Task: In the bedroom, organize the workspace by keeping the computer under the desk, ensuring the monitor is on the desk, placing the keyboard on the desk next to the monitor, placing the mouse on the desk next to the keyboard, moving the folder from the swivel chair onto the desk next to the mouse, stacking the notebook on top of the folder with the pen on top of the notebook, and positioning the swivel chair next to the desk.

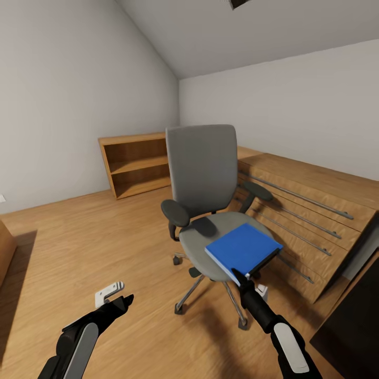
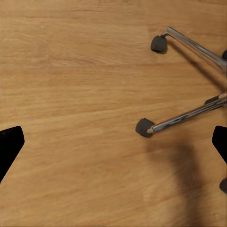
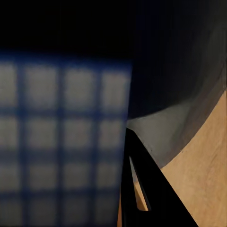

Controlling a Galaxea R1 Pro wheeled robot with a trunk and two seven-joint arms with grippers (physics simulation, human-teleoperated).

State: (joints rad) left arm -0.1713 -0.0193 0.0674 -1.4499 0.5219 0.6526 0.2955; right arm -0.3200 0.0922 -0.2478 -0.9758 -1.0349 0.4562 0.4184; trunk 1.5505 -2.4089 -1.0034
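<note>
The right jaws [image 1: 240,277] are seen at the near corner of the folder [image 1: 243,249], clenched on it. In the right wrist view the folder [image 3: 61,142] is shown very close and blurred, as a blue surface with a pale grid pattern, with the grey seat and wood floor [image 3: 203,179] beside it. The left jaws [image 1: 119,305] are held released, low over the floor [image 1: 79,247], well apart from the chair; in the left wrist view the dark fingertips [image 2: 9,146] are seen wide apart at the picture's two sides, with nothing between them.

The bright-blue folder is held just over the seat of the swivel chair [image 1: 202,168], toward the seat's front edge on the robot's right, with one corner slightly overhanging. The chair is grey with black armrests and a metal base on castors; two of its spokes and castors [image 2: 144,127] are seen in the left wrist view.

The small white piece seen just beyond the left jaws is part of the gripper. A low wooden shelf unit [image 1: 136,163] is set against the far wall, and a wooden drawer unit [image 1: 310,210] with long metal handles is placed behind the chair on the right.
</note>
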